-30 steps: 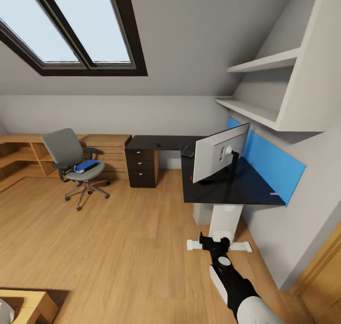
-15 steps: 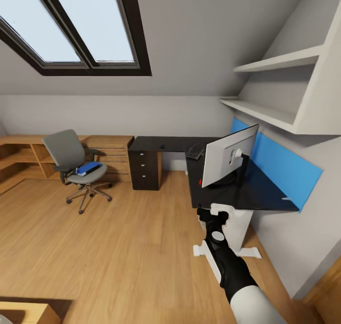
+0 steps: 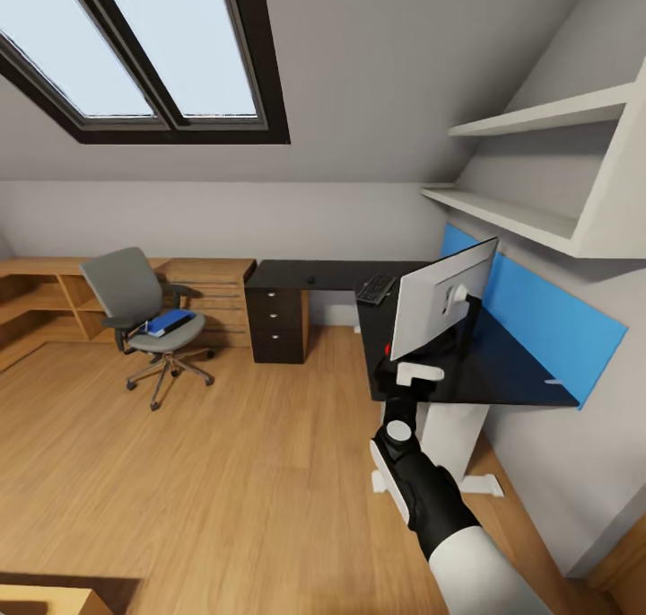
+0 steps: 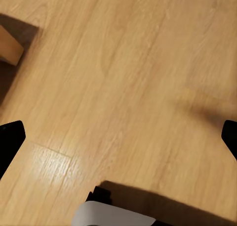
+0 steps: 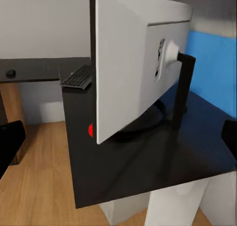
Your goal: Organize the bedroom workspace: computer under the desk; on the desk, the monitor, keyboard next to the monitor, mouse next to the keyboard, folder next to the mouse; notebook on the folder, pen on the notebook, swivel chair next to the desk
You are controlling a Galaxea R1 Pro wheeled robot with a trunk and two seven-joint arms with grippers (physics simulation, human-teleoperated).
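Right claw, jaws spread and empty, has risen from floor level to the counter edge facing the monitor back, approach under way; left claw likewise open.

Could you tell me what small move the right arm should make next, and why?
Probably ease the right gripper forward toward the monitor: it stands on the desk with its white back toward the gripper, whose fingers look spread wide.

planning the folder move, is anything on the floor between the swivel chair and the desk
Nothing visible: the folder lies on the swivel chair, and only bare wood floor shows between the chair and the desk.
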